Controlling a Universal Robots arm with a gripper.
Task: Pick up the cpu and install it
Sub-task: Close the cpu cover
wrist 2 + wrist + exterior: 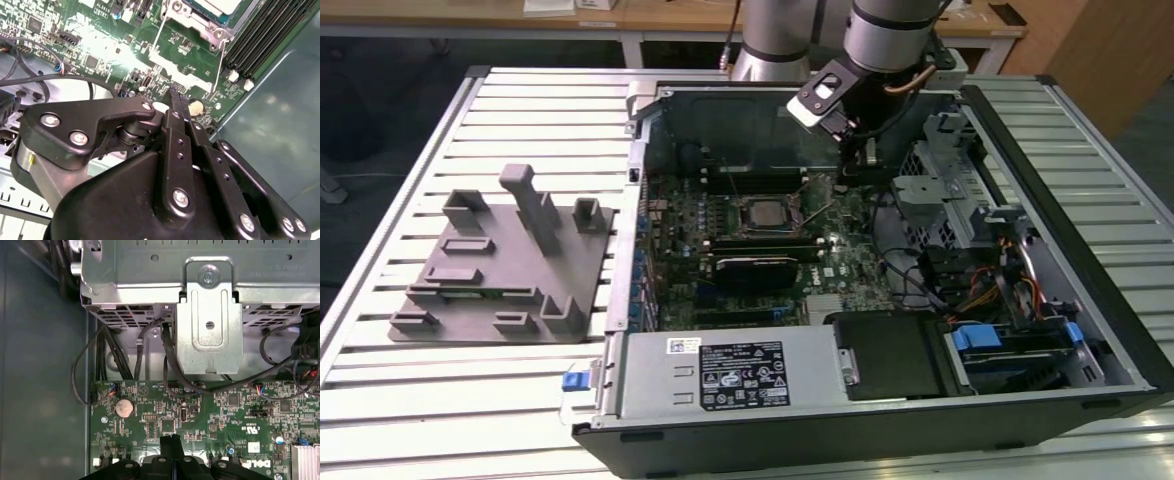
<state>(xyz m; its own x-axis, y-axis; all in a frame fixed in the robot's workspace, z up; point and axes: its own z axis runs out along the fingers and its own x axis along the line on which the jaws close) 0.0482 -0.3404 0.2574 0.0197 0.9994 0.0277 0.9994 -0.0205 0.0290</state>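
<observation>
Exterior view, from where I'm standing: an open computer case (1087, 395) lies on its side on the slatted tabletop (520, 110). The grey fixture plate (500, 265) with its upright posts is parked just beside it, on the exterior view's left.

Inside the case it's pretty crowded. The green motherboard (707, 225) covers the floor, and the cpu (762, 212) sits in its socket around mid-board, silver top up, with the metal frame around it. A power supply (720, 370) runs along the near edge. Over on the exterior view's right, a metal drive cage (947, 150) and a tangle of black cables (907, 268) hem in that side, so there isn't much room there.

The arm (894, 30) drops in from the far side of the case, with the gripper (854, 165) pointing down at the board between the socket and the drive cage. It's near the cpu but clear of it. In both wrist views the fingers (174, 105) are pressed together tip to tip. They hang just above the green board, close to the coin battery (125, 408).
</observation>
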